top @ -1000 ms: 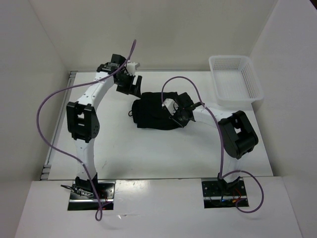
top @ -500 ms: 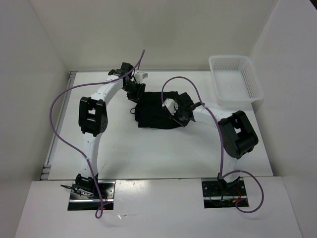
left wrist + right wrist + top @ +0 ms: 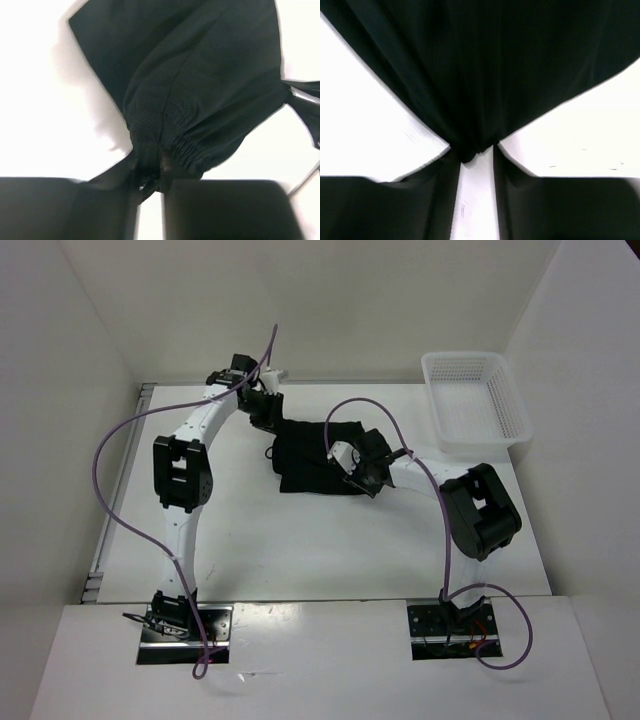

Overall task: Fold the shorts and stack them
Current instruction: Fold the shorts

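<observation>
The black shorts (image 3: 305, 455) lie bunched on the white table, mid-back between the two arms. My left gripper (image 3: 268, 420) is at their back-left corner. In the left wrist view it (image 3: 150, 175) is shut on the gathered elastic waistband of the shorts (image 3: 200, 75), lifted slightly off the table. My right gripper (image 3: 352, 478) sits at their right front edge. In the right wrist view a bunched fold of the shorts (image 3: 480, 60) sits pinched between its fingertips (image 3: 474, 150), with folds fanning out from that point.
A white mesh basket (image 3: 431, 400) stands at the back right corner of the table (image 3: 250, 530). White walls close in the left, back and right sides. Purple cables loop above both arms.
My left gripper went from open and apart from the shorts to shut on their back-left waistband, then drew it back and left. The right arm has barely moved.
</observation>
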### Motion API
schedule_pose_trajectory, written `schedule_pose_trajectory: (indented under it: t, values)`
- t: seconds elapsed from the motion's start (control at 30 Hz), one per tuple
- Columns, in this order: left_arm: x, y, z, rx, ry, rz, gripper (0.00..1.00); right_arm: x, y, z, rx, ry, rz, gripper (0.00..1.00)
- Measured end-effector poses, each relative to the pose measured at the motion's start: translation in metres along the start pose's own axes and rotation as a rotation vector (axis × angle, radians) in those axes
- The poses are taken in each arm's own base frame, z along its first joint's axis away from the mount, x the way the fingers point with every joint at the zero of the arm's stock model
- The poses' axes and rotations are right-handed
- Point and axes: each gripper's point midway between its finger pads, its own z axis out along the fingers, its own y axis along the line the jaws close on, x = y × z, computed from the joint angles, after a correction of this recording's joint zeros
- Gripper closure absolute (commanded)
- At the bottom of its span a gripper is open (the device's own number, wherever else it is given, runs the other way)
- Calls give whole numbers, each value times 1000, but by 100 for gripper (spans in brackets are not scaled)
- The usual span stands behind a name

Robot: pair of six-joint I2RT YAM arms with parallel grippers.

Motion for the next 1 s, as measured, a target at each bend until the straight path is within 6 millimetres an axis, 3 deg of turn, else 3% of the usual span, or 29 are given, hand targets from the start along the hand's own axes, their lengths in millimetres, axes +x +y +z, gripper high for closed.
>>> schedule_pose_trajectory:
  t: [0.03, 0.1, 0.13, 0.27, 0.33, 0.37, 0.47, 0.6, 0.83, 0.93, 1.0]
  values:
    - [-1, 4, 0, -7, -4, -4, 64, 0, -1, 0, 3, -1, -4, 48]
    - [4, 16, 4, -14, 5, -22, 56, 5, 1, 0, 0, 16, -8, 43]
    - [10, 20, 10, -15, 20, -34, 43, 6, 1, 0, 1, 19, -12, 35]
    - [36, 35, 31, -20, 87, -79, 24, 4, -4, -1, 17, 18, -18, 19]
    - [44, 35, 39, -17, 112, -84, 18, 2, -6, -2, 24, 17, -17, 17]
    - [45, 33, 41, -13, 114, -85, 10, 1, -6, -2, 25, 18, -17, 17]
    - [41, 32, 38, -17, 105, -73, 0, 0, -6, -6, 21, 21, -1, 17]
    - [31, 26, 19, -39, 67, -55, 0, -11, 0, -21, -14, -21, 32, 17]
    - [5, -13, -63, -143, -94, 53, 0, -46, -1, -41, -53, -132, 86, 17]
    - [20, -35, -72, -132, -92, 80, 13, -54, -3, -44, -56, -152, 134, 17]
    - [43, -41, -58, -110, -35, 69, 26, -65, -11, -46, -51, -174, 180, 17]
